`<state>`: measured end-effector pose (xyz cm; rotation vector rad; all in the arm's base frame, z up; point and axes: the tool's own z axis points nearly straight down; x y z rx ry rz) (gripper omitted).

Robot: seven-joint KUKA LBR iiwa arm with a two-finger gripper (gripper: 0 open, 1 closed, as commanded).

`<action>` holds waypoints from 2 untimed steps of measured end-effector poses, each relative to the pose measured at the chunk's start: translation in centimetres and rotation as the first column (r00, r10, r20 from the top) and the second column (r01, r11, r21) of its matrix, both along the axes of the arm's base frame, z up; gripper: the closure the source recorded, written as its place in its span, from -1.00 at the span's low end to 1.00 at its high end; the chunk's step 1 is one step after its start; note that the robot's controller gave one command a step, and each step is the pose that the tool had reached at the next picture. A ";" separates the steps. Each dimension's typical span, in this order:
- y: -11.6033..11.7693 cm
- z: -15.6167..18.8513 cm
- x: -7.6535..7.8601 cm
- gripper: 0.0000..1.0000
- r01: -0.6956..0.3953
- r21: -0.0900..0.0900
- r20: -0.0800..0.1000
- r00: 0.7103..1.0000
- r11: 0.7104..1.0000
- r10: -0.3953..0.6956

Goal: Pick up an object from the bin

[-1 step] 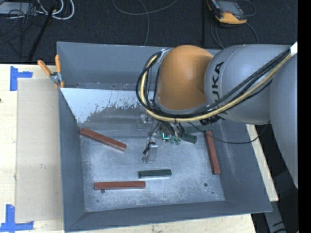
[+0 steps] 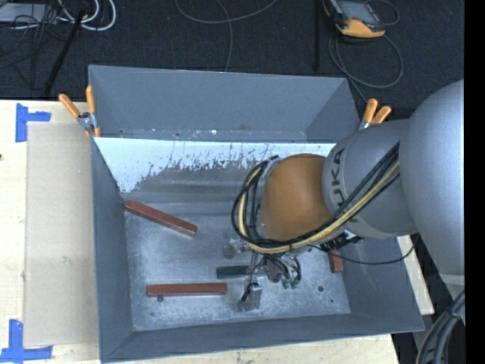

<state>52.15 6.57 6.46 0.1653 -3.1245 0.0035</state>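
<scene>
My gripper [image 2: 251, 291] hangs below the arm's wrist over the front middle of the bin floor. A flat reddish-brown stick [image 2: 186, 288] lies level just to its left, its right end close to the gripper. A small dark green block [image 2: 231, 271] lies right beside the gripper, up and to the left. A small grey piece [image 2: 231, 245] sits a little further back.
A second reddish-brown stick [image 2: 161, 218] lies tilted at the back left of the floor. A small red piece [image 2: 335, 262] lies at the right, partly under the arm. The arm and its orange cover hide the floor's right middle.
</scene>
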 end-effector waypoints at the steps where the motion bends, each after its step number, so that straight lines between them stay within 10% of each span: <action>1: 0.2 0.5 0.4 1.00 0.002 0.003 0.012 1.000 1.000 -0.002; 2: -1.4 15.0 2.7 1.00 -0.072 0.003 0.022 0.997 0.997 0.072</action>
